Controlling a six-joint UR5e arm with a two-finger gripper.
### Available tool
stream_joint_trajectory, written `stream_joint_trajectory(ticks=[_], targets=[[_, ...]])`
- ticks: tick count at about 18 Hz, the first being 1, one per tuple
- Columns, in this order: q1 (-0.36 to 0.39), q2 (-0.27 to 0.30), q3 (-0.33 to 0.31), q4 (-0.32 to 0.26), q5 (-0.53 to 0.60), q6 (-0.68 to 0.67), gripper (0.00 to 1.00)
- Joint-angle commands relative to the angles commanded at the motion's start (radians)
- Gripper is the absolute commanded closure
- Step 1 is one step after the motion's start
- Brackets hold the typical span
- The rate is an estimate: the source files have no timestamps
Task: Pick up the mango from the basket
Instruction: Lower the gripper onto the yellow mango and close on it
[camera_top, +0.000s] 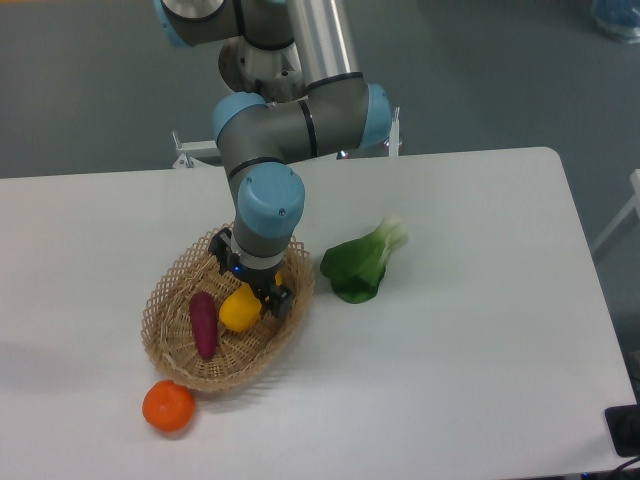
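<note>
Mango (239, 309) lies in the basket (168, 345) at lower left of frame, long axis running lower-left to upper-right, its upper end under the end effector (250, 283), which is open.

Yellow mango (238, 309); tan wicker basket (170, 300), open lattice weave. Purple vegetable (202, 323). Orange fruit (168, 407). Green leafy vegetable (360, 264), pale stem. White bench (480, 330). Black end effector (252, 283); grey arm (275, 130), blue caps.
</note>
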Motion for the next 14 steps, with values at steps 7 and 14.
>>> stream_joint_trajectory(ticks=[7,14], targets=[[-0.017,-0.035,0.005,0.000,0.018,-0.031,0.00],[-0.018,-0.054,0.009,0.002,0.017,-0.048,0.00]])
